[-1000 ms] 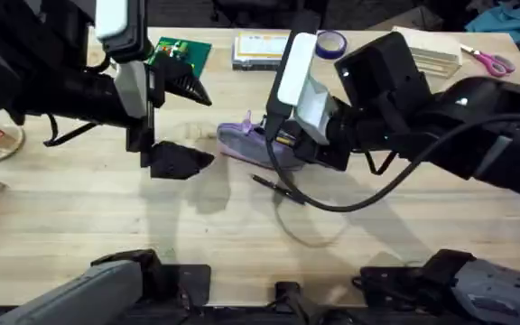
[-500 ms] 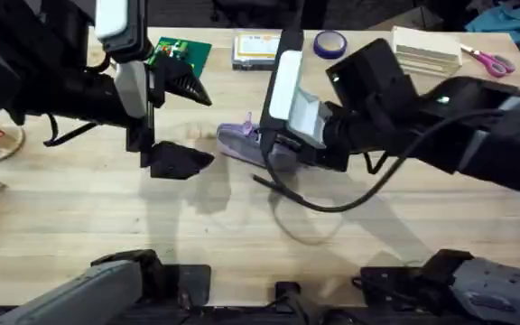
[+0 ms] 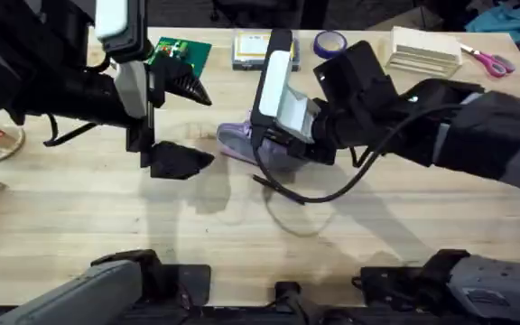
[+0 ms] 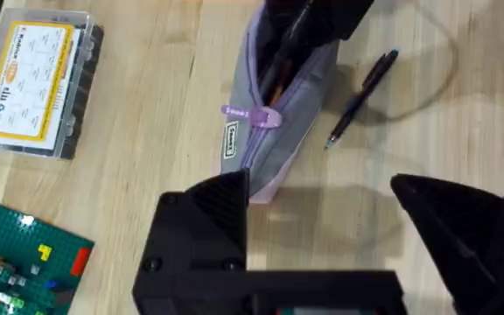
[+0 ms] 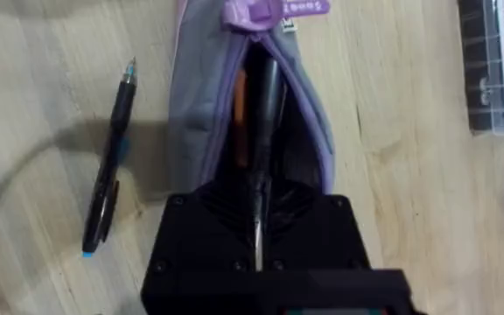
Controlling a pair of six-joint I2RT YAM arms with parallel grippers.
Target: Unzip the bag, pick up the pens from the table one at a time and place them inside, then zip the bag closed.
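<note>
Tabletop — silver pen between right jaws, inside bag

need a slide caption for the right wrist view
Right gripper lowers the silver pen into the open bag; dark pen lies alongside.

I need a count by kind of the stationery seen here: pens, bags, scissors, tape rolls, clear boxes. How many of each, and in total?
Pens: 3, a dark pen beside the bag, a grey pen held by the right gripper in the bag's opening, an orange one already inside the bag
Bags: 1
Scissors: 1
Tape rolls: 1
Clear boxes: 1
Total: 7
</note>
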